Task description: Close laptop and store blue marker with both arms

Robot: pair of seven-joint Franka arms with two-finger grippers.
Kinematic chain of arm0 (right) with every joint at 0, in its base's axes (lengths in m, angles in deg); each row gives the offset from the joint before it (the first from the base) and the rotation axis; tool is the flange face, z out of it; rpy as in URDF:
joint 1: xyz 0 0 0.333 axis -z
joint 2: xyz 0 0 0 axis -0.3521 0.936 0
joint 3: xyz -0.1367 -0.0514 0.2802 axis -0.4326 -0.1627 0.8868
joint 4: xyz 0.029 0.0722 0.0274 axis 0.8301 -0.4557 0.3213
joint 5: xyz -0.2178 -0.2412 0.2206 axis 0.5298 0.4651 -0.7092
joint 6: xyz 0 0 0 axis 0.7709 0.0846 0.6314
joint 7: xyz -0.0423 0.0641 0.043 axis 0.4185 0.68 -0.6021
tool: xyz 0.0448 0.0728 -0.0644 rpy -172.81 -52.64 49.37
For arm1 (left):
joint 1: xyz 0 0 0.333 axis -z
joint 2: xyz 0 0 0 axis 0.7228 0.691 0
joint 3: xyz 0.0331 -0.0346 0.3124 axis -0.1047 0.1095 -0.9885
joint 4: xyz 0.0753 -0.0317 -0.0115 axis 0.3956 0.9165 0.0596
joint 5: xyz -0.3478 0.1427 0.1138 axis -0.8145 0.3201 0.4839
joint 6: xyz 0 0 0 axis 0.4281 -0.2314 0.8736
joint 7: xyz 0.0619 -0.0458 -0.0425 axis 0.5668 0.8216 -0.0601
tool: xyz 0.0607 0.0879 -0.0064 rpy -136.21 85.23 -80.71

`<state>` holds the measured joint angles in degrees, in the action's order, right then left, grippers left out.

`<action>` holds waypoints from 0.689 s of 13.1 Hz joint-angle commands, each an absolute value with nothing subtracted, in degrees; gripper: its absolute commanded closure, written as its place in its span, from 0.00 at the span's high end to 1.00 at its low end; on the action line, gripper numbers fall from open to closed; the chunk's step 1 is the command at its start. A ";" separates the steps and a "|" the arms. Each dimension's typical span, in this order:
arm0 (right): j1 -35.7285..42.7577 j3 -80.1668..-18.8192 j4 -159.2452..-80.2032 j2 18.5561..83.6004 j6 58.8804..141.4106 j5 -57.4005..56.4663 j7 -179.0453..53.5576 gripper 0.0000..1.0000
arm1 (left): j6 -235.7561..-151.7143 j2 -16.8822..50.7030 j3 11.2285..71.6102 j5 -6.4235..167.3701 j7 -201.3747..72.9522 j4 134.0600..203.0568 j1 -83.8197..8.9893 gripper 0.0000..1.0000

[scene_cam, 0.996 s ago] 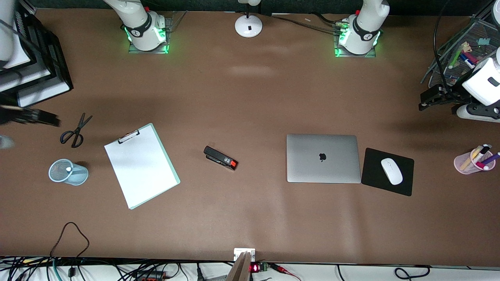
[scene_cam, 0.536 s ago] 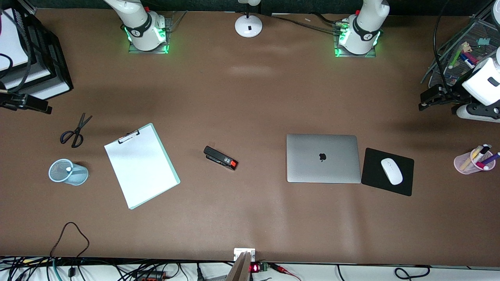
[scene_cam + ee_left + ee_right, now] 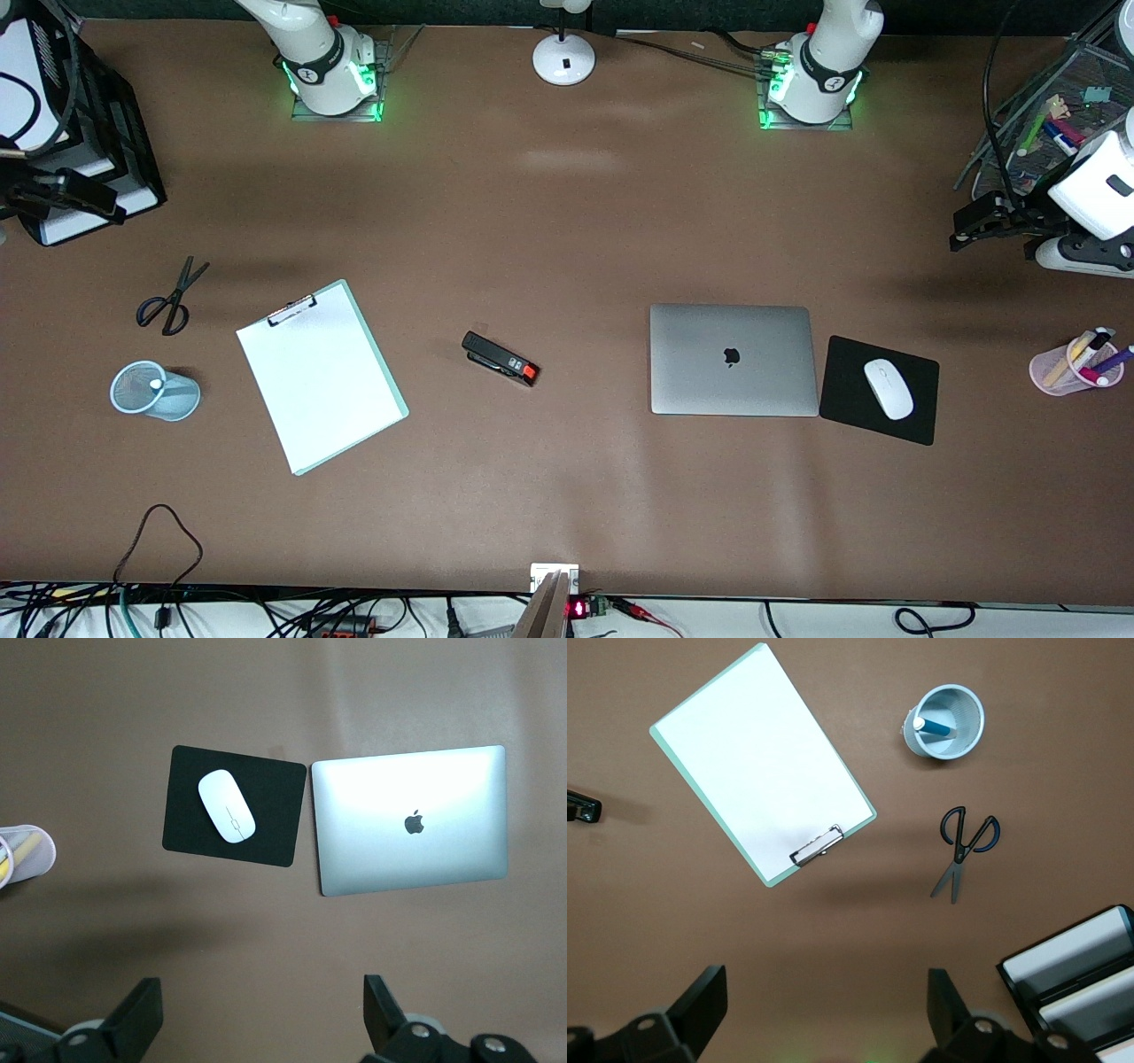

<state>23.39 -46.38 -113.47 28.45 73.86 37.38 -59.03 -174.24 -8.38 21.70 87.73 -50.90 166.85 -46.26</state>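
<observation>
The laptop (image 3: 733, 359) lies shut, lid up with its black apple logo, beside the mouse pad; it also shows in the left wrist view (image 3: 412, 819). The blue marker (image 3: 941, 728) stands in a light-blue mesh cup (image 3: 155, 392) at the right arm's end of the table, whitish end up. My left gripper (image 3: 979, 223) is open and empty, up over the left arm's end; its fingers frame bare table (image 3: 259, 1019). My right gripper (image 3: 62, 197) is open and empty over the black paper trays; in its wrist view (image 3: 824, 1010) it holds nothing.
A clipboard (image 3: 319, 374), scissors (image 3: 170, 297) and a stapler (image 3: 500, 358) lie toward the right arm's end. A black mouse pad (image 3: 917, 416) with a white mouse (image 3: 888, 388), a pink pen cup (image 3: 1072, 365), a wire organiser (image 3: 1050, 124), black paper trays (image 3: 97, 115) and a lamp base (image 3: 563, 58) are also there.
The right gripper has moved away from the front camera, from beside the scissors to over the black paper trays. The left arm and all objects have stayed put.
</observation>
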 commanded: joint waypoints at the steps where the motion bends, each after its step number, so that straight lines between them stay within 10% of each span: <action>1: 23.69 -46.50 -115.01 27.00 74.27 36.55 -60.00 1.00 | -173.34 -8.54 21.78 87.53 -50.11 166.23 -46.38 1.00; 9: 23.60 -46.42 -113.69 27.61 73.47 36.55 -59.82 1.00 | -173.34 -8.54 21.78 87.53 -50.11 166.23 -46.38 1.00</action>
